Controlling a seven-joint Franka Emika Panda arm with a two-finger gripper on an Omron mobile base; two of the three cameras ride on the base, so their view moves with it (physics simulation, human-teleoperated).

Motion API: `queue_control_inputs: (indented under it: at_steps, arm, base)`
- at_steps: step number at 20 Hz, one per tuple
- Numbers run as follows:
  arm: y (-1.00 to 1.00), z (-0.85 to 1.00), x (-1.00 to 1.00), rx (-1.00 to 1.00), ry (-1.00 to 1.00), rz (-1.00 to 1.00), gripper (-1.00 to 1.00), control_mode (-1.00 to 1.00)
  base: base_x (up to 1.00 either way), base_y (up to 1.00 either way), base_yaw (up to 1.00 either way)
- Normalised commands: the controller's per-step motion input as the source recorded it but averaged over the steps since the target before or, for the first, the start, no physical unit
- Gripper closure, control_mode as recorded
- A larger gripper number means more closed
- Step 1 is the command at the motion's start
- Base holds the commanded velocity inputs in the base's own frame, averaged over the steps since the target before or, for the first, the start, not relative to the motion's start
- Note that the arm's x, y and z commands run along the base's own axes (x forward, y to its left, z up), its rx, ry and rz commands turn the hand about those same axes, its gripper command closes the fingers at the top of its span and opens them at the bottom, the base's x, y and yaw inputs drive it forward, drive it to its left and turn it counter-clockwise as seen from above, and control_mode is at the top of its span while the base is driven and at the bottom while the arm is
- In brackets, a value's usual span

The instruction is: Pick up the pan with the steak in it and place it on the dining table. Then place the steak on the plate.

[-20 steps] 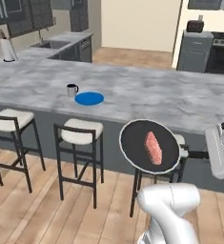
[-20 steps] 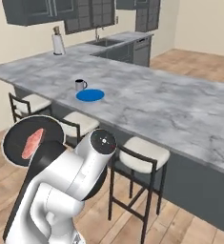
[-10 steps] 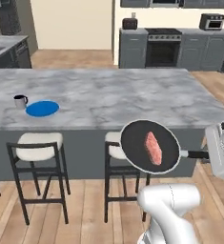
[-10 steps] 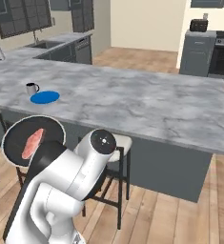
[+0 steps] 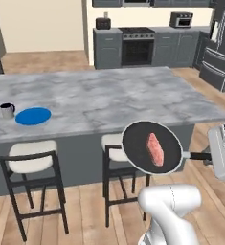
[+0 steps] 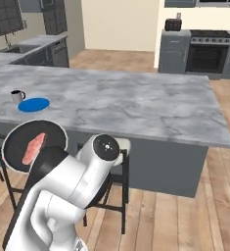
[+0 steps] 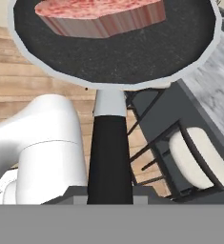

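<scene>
The black pan (image 5: pixel 152 146) hangs in the air in front of the dining table (image 5: pixel 109 98), below its top and above a stool. The pinkish-red steak (image 5: pixel 155 149) lies in the pan. My gripper (image 5: pixel 208 156) is shut on the pan's long black handle (image 7: pixel 109 152) at the right. The right base view shows the pan (image 6: pixel 33 146) with the steak (image 6: pixel 33 148) at the lower left. Close up, the pan (image 7: pixel 113 43) and steak (image 7: pixel 96 14) sit above my gripper (image 7: pixel 109 193). The blue plate (image 5: pixel 33 116) lies on the table's left part, and in the other base view the plate (image 6: pixel 34 104) too.
A light grey mug (image 5: pixel 7 110) stands just left of the plate. Two white-seated stools (image 5: pixel 30 155) (image 5: pixel 115 143) stand against the island's near side. Behind the island are an oven (image 5: pixel 138 45), grey cabinets and a fridge (image 5: pixel 219 43) at the far right.
The whole scene has shifted as the base turned to the right, bringing the oven and fridge into view. The pan with the steak stays held in the same place relative to the arm.
</scene>
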Motion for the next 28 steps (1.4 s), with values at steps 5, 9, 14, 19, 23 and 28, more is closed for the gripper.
queue_control_inputs:
  at_steps: [5, 9, 14, 19, 23, 28]
  arm:
    - [0.0, 0.0, 0.0, 0.0, 0.0, 0.0, 1.0, 1.0]
    - [0.0, 0.0, 0.0, 0.0, 0.0, 0.0, 1.0, 1.0]
    - [0.0, 0.0, 0.0, 0.0, 0.0, 0.0, 1.0, 1.0]
    - [0.0, 0.0, 0.0, 0.0, 0.0, 0.0, 1.0, 1.0]
    - [0.0, 0.0, 0.0, 0.0, 0.0, 0.0, 1.0, 1.0]
    - [0.0, 0.0, 0.0, 0.0, 0.0, 0.0, 1.0, 1.0]
  base:
    - [0.0, 0.67, -0.25]
    - [-0.02, 0.7, -0.2]
    - [-0.01, 0.09, -0.01]
    - [-0.04, 0.81, -0.01]
    - [-0.03, 0.57, -0.01]
    - [0.36, 0.0, 0.0]
